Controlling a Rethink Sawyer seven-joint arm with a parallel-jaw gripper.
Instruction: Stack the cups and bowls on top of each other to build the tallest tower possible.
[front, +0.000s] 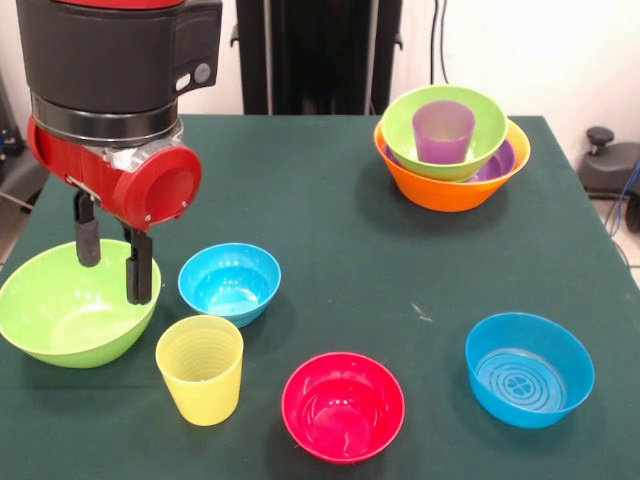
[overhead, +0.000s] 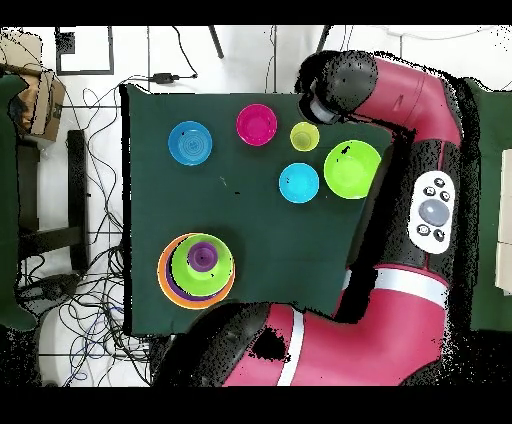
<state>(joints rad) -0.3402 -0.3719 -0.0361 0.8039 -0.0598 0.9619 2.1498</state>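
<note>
red bowl (front: 343, 406): bottom centre of the front view, upright, alone on the desk (front: 330, 260).
yellow cup (front: 200, 368): lower left, upright, ribbed, just left of the red bowl, apart from it.
right blue bowl (front: 529, 368): lower right, upright, well clear of everything.
left blue bowl (front: 229, 282): left of centre, just behind the yellow cup.
big green bowl (front: 74, 302): left edge, upright, empty, near the left blue bowl.
end effector (front: 113, 260): upper left, hanging off the red and black arm (front: 115, 95); two dark fingers (front: 139, 268) pointing down, spread apart, nothing between them. The tips overlap the big green bowl's inside in this view; they are well above it, not touching.
tower (front: 452, 148): upper right, at the back of the desk. Orange bowl (front: 450, 190) at the base, purple bowl (front: 502, 162) showing as a rim inside it, green bowl (front: 445, 135) on that, purple cup (front: 443, 131) standing upright in the green bowl.
overhead check: tower (overhead: 197, 268) lower left, big green bowl (overhead: 352, 168) at right under the arm, loose pieces in the upper half.
</note>
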